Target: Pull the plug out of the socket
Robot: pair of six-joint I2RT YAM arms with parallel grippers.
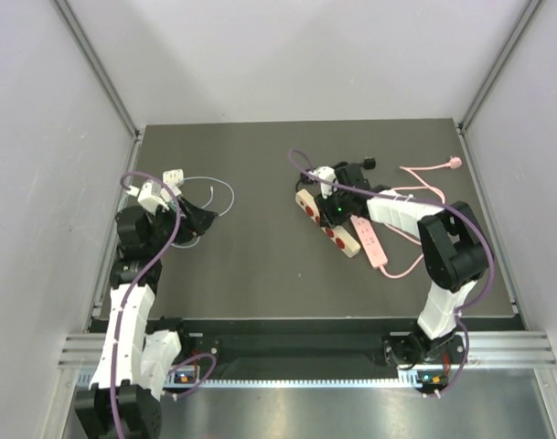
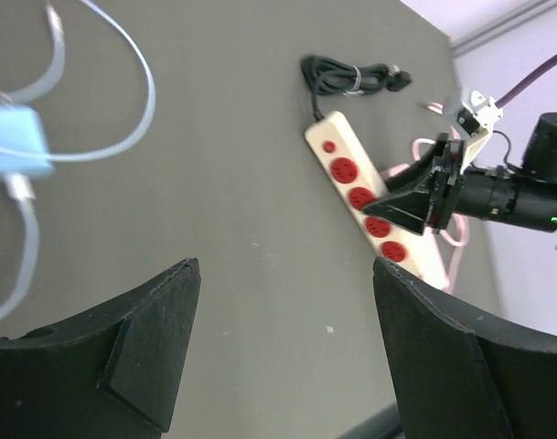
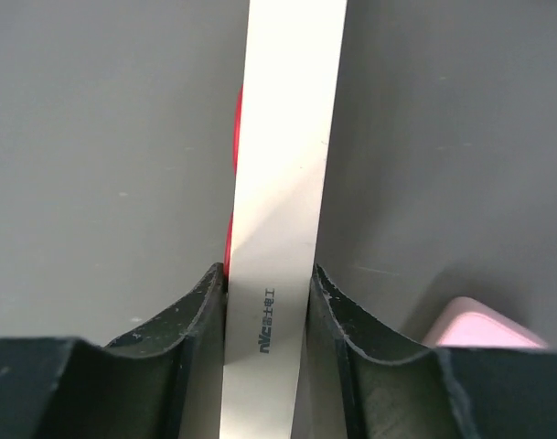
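Sideways, small lettering (image 3: 268,326) on power strip (image 3: 287,137)

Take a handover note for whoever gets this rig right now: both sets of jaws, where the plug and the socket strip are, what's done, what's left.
Left gripper: jaws open, empty.
Right gripper: jaws shut on the sides of the cream power strip with red sockets.
Pale blue-white plug block with thin white cable: lying on the dark table ahead of the left gripper, well apart from the strip.
Done: the plug looks out; no visible socket holds one.
Left: reaching the left gripper over to the strip and closing it there.
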